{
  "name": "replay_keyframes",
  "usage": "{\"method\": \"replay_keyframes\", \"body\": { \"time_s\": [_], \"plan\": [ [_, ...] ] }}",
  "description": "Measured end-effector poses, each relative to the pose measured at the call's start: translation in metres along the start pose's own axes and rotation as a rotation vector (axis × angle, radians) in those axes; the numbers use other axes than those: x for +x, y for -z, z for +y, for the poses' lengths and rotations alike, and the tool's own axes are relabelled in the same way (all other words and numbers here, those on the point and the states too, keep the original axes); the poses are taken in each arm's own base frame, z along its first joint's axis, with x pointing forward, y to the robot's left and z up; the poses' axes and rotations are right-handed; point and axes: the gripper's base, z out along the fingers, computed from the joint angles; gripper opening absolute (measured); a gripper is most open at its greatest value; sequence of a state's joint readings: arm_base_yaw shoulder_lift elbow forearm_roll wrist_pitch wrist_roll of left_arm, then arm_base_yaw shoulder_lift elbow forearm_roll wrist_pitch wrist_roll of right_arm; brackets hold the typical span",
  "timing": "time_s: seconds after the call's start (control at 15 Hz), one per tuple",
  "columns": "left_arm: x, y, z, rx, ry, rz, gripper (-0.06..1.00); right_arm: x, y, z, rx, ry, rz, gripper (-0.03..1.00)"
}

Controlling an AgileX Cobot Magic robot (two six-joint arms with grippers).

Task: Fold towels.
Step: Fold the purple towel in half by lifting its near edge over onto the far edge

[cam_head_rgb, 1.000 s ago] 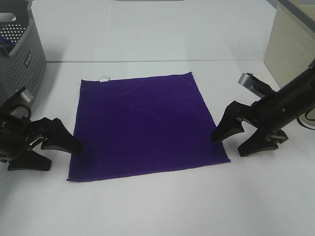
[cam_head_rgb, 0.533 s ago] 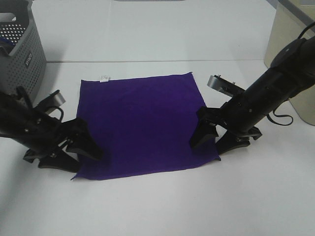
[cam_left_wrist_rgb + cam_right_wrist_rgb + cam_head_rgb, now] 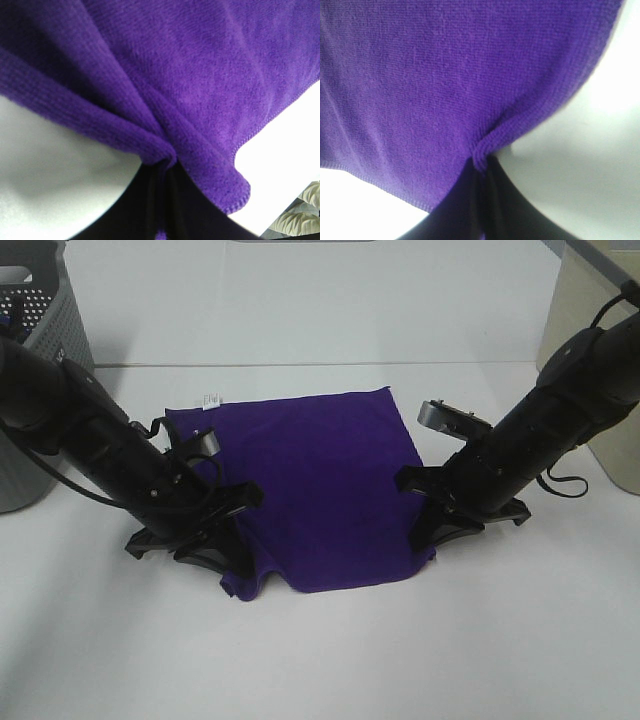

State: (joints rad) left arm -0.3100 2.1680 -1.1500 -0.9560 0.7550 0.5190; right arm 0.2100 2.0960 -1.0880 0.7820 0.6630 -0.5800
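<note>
The deep purple towel (image 3: 310, 480) lies on the white table, its near edge bunched inward, with a small white tag (image 3: 211, 399) at its far edge. My left gripper (image 3: 232, 550) is shut on the towel's near-left part; the left wrist view shows the fabric (image 3: 165, 90) pinched into a fold between the dark fingers (image 3: 167, 205). My right gripper (image 3: 428, 530) is shut on the towel's near-right edge; the right wrist view shows the cloth (image 3: 445, 85) pinched between the fingers (image 3: 480, 205).
A grey perforated basket (image 3: 45, 350) stands at the far left of the table. A beige cabinet (image 3: 595, 350) stands at the far right. White table surface (image 3: 330, 660) lies in front of the towel.
Both grippers moved inward onto the towel's near corners and closed on them. The near edge has been drawn inward and bunched up.
</note>
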Motion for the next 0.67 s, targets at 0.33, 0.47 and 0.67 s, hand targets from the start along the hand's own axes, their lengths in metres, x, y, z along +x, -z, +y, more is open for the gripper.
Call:
{"method": "replay_keyframes", "body": {
  "time_s": [0.33, 0.47, 0.67],
  "plan": [
    [0.004, 0.001, 0.001, -0.014, -0.043, 0.055, 0.0, 0.001, -0.001, 0.002, -0.026, -0.029, 0.007, 0.02],
    [0.012, 0.002, 0.002, -0.024, -0.08, 0.143, 0.0, 0.006, 0.0, 0.004, -0.049, -0.043, 0.052, 0.02],
    [0.021, 0.014, 0.004, -0.131, -0.113, 0.234, 0.0, 0.013, 0.026, 0.021, -0.098, -0.032, 0.112, 0.02]
  ]
}}
